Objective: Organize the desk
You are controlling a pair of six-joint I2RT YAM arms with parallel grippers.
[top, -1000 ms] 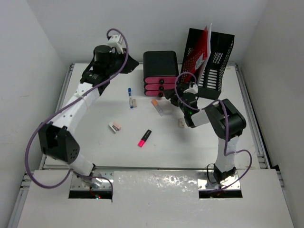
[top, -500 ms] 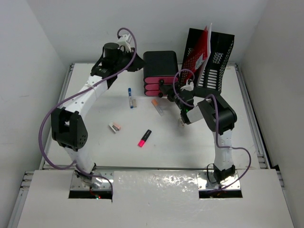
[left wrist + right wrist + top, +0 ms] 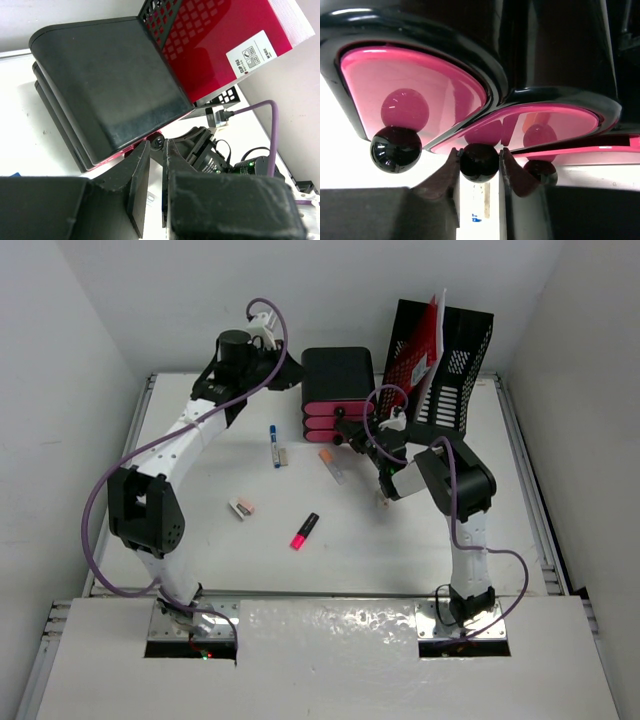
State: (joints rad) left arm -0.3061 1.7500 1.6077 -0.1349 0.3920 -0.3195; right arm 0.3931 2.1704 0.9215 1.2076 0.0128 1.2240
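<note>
the right gripper is pinching the black knob of the middle pink drawer, with a finger pressing on each side of it. the drawer unit is standing at the back of the white desk, just beside a mesh rack holding a red folder. the left gripper is hovering by the unit's left side, jaws almost together and gripping nothing. a blue pen, an eraser and a pink highlighter are lying on the desk in front.
</note>
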